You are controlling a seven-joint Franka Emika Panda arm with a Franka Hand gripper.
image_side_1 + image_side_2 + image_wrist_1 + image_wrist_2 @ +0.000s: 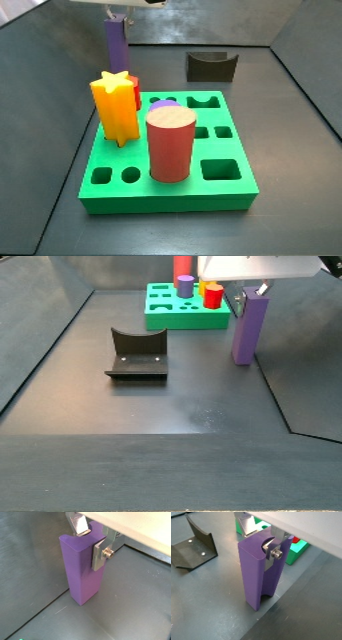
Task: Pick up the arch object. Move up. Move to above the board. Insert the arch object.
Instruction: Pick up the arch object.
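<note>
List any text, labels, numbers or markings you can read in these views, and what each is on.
None: no readable text shows on the arch object, the board, the fixture or the gripper, which is closed around the arch object's top.

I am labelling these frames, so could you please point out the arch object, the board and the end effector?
arch object [245, 331], side view, middle of its front face.
board [167, 201], side view, bare front wall.
end effector [264, 539], wrist view, midway between fingertips, at the arch object's top.
</note>
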